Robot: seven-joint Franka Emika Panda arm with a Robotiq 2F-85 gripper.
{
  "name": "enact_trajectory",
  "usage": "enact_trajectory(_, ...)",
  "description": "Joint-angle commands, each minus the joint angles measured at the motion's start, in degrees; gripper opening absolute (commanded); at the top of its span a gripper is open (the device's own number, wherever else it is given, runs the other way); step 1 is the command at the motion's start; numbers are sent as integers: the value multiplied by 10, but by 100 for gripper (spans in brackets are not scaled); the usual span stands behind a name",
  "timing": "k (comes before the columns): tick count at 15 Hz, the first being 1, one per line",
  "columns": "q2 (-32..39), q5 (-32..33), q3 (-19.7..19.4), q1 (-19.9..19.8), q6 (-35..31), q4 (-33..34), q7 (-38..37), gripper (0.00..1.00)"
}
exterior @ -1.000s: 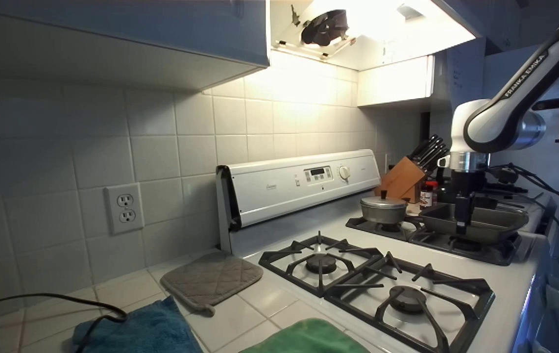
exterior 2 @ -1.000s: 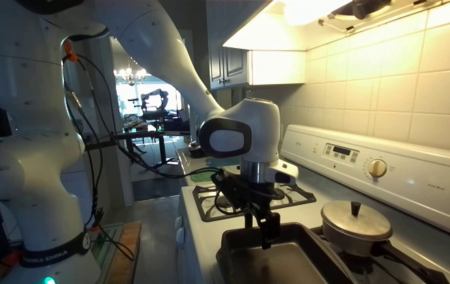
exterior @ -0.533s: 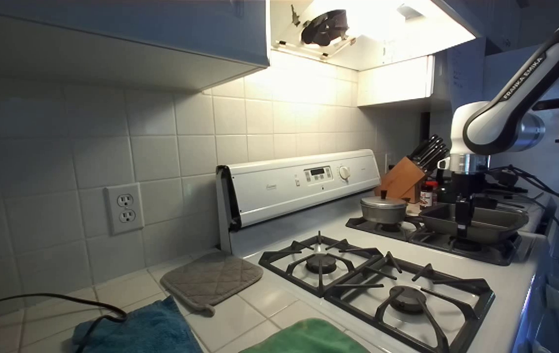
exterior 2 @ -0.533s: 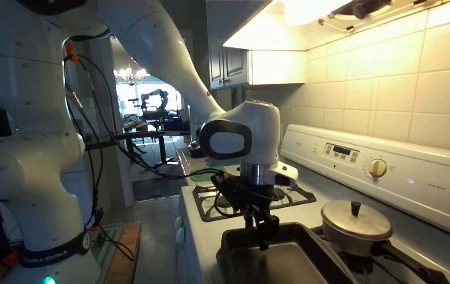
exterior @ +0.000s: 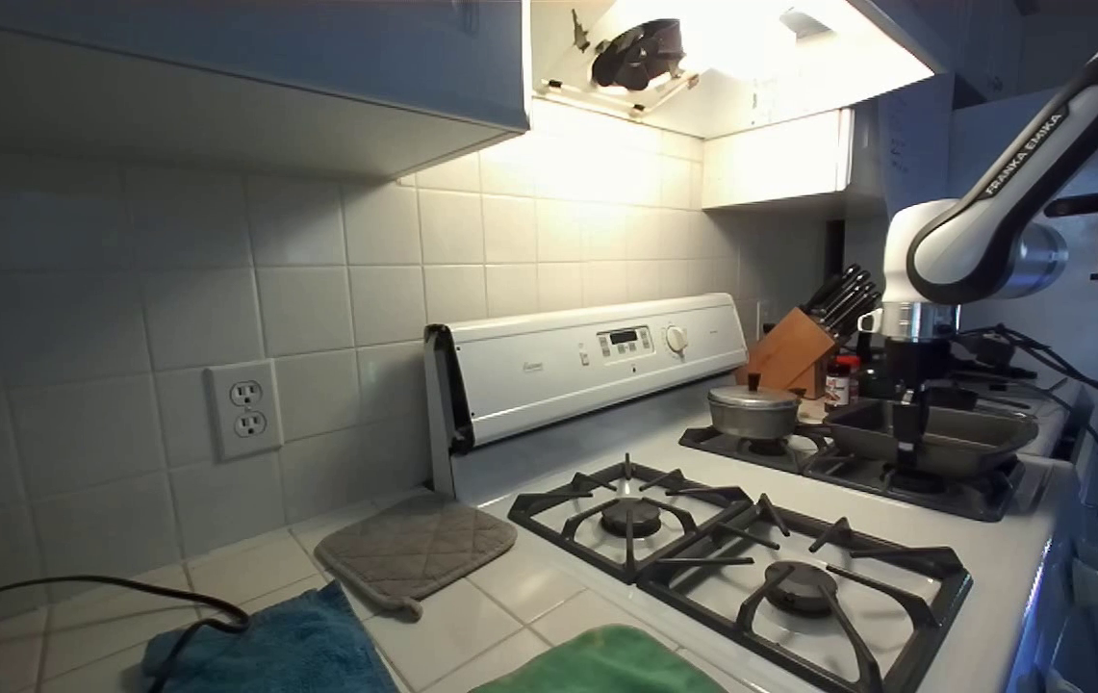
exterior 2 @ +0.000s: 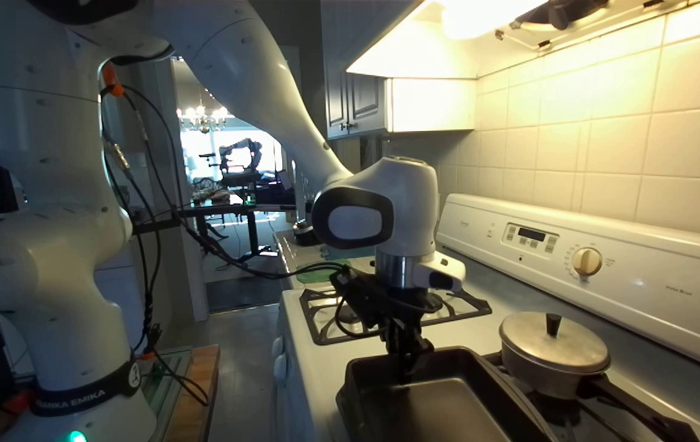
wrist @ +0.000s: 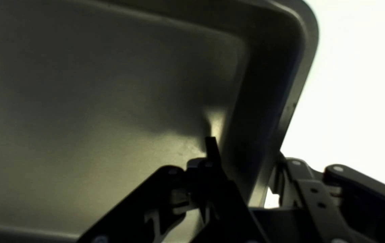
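A dark rectangular baking pan [exterior 2: 448,408] rests on the stove, seen in both exterior views and filling much of the wrist view, where its rim [wrist: 311,42] curves at the upper right. My gripper [wrist: 246,148] points down at one side wall of the pan. One of its fingers [wrist: 212,148] reaches inside the pan, while its counterpart stands outside, close against the rim. Between them runs the wall, with a visible gap on the inner side. The jaws are partly open. Whether the outer finger touches the rim I cannot tell. No loose object shows inside the pan.
A lidded pot [exterior 2: 552,353] with a long handle stands beside the pan, near the control panel [exterior 2: 530,236]. Burner grates [exterior: 630,517] lie on the stove. Behind the pot are a knife block [exterior: 784,351] and a red-capped jar [exterior: 839,380]. A grey pot holder [exterior: 419,549] lies on the counter.
The gripper's fingers have drawn closer together around the pan's wall, the inner one moving toward that wall. The arm has shifted only slightly. The pan has not visibly moved.
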State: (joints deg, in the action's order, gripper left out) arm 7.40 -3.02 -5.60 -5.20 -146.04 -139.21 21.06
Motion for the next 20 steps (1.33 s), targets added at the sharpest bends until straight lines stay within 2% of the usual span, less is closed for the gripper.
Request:
enact_trajectory(1,13,-17,12,-11,-6,11,13,5)
enact_trajectory(4,14,-17,13,-10,-6,13,12,0)
enact_trajectory(12,5,-19,17,-9,4,11,15,2)
enact_trajectory(20,-22,23,41,16,15,-1,-5,2)
